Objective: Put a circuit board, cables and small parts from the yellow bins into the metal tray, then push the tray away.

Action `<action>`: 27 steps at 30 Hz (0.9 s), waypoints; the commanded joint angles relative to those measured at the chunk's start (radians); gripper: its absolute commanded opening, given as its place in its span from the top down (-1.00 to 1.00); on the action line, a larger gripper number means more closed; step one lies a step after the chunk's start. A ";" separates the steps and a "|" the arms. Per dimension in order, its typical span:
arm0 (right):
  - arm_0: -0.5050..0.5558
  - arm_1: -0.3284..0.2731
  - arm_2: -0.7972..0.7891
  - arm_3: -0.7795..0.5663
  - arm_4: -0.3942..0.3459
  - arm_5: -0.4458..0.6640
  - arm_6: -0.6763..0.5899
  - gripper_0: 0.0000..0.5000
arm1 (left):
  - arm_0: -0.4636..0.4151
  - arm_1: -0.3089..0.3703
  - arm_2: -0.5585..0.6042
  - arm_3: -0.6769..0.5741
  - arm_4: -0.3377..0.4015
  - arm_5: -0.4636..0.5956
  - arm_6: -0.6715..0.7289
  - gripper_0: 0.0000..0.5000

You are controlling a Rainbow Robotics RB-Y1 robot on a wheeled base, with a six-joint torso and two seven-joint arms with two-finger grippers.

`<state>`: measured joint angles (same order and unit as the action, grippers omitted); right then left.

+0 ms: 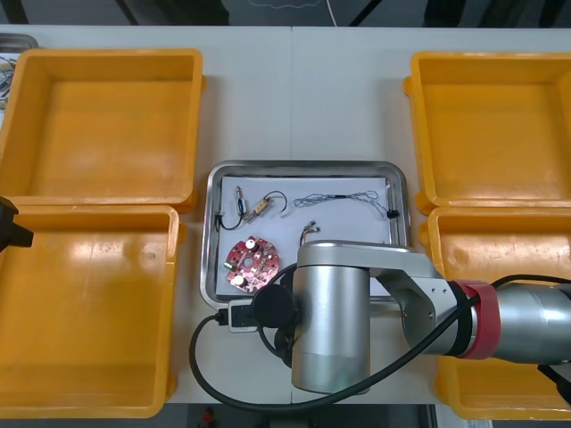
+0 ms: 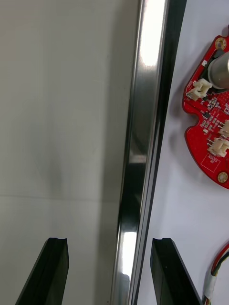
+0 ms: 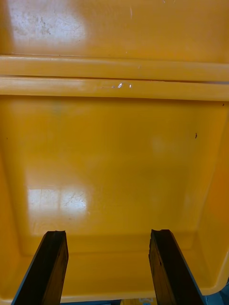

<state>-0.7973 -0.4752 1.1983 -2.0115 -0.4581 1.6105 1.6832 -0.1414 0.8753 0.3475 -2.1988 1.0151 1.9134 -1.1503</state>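
The metal tray (image 1: 397,178), white inside, lies at the table's middle. In it are a round red circuit board (image 1: 250,264), a black cable with a red and yellow cable (image 1: 256,207), a twisted blue and white cable (image 1: 343,198) and small metal parts (image 1: 310,230). My right arm (image 1: 357,312) reaches over the tray's near edge and hides its own gripper there. In the right wrist view my right gripper (image 2: 109,240) is open astride the tray's shiny rim (image 2: 138,143), with the circuit board (image 2: 210,138) just beyond. My left gripper (image 3: 107,233) is open over the near left bin (image 3: 114,157).
Four yellow bins flank the tray: far left (image 1: 103,125), near left (image 1: 85,312), far right (image 1: 491,125), near right (image 1: 500,245). The left bins look bare inside. A black cable (image 1: 210,366) loops from my right arm. Bare table (image 1: 294,98) lies beyond the tray.
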 commanded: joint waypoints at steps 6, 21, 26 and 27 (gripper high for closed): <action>-0.029 0.027 0.024 0.046 0.024 -0.044 -0.010 -1.00 | 0.016 0.047 0.024 -0.030 0.008 0.006 -0.095 -1.00; -0.039 0.037 0.024 0.051 0.058 -0.043 -0.026 1.00 | 0.016 0.047 0.024 -0.030 0.008 0.006 -0.095 -1.00; -0.051 0.035 0.023 0.051 0.087 -0.043 -0.028 1.00 | 0.016 0.047 0.024 -0.030 0.008 0.006 -0.095 -1.00; -0.059 0.033 0.023 0.051 0.093 -0.043 -0.028 1.00 | 0.016 0.047 0.024 -0.030 0.008 0.006 -0.095 -1.00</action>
<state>-0.8078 -0.4659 1.2098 -1.9547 -0.3846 1.5764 1.6816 -0.1414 0.8753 0.3475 -2.1989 1.0152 1.9134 -1.1504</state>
